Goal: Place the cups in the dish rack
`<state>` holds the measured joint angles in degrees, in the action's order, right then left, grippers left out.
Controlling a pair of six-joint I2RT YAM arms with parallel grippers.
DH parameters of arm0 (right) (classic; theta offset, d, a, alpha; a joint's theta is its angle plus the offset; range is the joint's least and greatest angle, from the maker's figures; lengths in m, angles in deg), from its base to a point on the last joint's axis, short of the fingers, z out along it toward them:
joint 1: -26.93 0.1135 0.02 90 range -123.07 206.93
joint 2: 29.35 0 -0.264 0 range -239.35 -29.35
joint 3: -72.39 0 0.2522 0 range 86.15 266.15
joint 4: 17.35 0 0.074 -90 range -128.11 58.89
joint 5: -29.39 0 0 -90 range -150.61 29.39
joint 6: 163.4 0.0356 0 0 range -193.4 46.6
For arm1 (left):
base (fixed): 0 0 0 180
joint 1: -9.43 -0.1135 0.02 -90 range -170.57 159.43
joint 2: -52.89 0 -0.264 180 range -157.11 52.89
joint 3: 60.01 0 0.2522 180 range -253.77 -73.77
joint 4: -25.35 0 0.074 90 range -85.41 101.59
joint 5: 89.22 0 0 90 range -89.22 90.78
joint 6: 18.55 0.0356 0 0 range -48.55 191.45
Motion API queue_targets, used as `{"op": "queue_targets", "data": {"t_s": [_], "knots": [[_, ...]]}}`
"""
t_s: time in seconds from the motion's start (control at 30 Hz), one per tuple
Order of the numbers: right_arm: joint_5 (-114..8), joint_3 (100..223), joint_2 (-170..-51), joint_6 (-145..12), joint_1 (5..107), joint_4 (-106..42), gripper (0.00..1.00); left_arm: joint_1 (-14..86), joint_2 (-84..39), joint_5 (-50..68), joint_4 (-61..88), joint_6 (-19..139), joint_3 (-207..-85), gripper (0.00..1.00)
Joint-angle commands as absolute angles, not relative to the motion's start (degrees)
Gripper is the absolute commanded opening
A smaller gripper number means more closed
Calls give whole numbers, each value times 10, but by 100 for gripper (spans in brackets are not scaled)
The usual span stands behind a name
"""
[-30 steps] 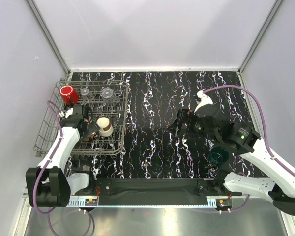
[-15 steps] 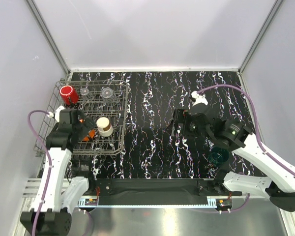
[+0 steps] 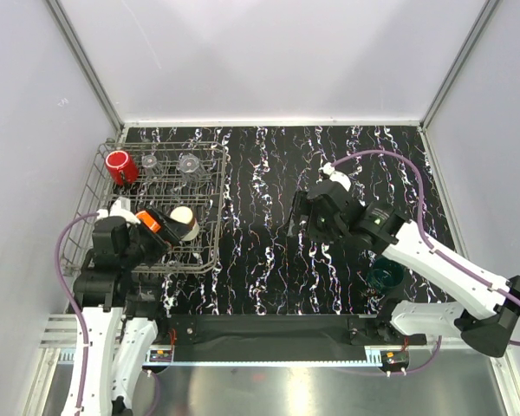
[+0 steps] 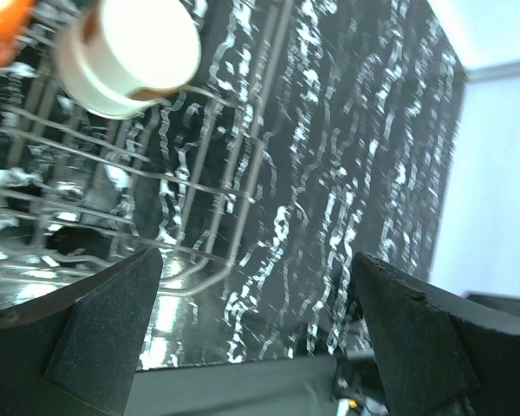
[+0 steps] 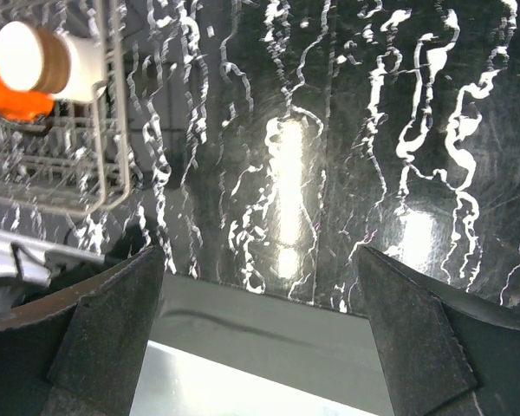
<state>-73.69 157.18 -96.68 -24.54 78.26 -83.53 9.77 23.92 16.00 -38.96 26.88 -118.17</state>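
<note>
The wire dish rack (image 3: 85, 204) stands at the left. In it are a red cup (image 3: 117, 165), two clear cups (image 3: 150, 162) (image 3: 189, 163), a cream cup (image 3: 185, 222) and an orange cup (image 3: 147, 222). A dark green cup (image 3: 386, 275) sits on the table at the right, beside the right arm. My left gripper (image 3: 159, 241) is open and empty over the rack's near edge. In the left wrist view the gripper (image 4: 260, 347) is below the cream cup (image 4: 130, 52). My right gripper (image 3: 296, 217) is open and empty above the table's middle. The right wrist view (image 5: 264, 338) shows the cream cup (image 5: 43, 56) and orange cup (image 5: 13, 95) in the rack (image 5: 69, 173).
The black marbled tabletop (image 3: 269, 173) runs between the rack and the right arm. A black bar (image 3: 260, 328) carries the arm bases at the near edge. White walls enclose the left, back and right sides.
The left arm has risen higher over the rack, leaving the orange cup beside the cream cup. The right gripper has shifted a little to the left.
</note>
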Motion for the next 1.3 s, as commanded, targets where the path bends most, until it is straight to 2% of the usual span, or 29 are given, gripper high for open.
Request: {"op": "queue_targets", "data": {"t_s": [0.0, 0.27, 0.57, 0.63, 0.7, 0.77, 0.93, 1.27], "knots": [[-791, 1559, -976, -215, 782, -819, 100, 109, 234, 235, -331, 259, -1168, 99], [-893, 1533, -1005, -150, 761, -926, 100, 251, 232, 186, -289, 220, -1139, 99], [-879, 1437, -865, -189, 576, -940, 98, 481, 225, 60, -261, 146, -1128, 99], [-904, 1428, -852, -201, 532, -954, 96, 531, 213, 32, -250, 135, -1126, 99], [-914, 1425, -846, -187, 509, -976, 89, 573, 199, 21, -227, 124, -1121, 99], [-901, 1416, -845, -193, 489, -965, 87, 608, 172, 10, -216, 120, -1123, 99], [-908, 1391, -864, -174, 453, -954, 81, 655, 147, -30, -202, 122, -1141, 99], [-891, 1332, -892, -92, 408, -938, 64, 663, 211, -21, -197, 124, -1123, 99]]}}
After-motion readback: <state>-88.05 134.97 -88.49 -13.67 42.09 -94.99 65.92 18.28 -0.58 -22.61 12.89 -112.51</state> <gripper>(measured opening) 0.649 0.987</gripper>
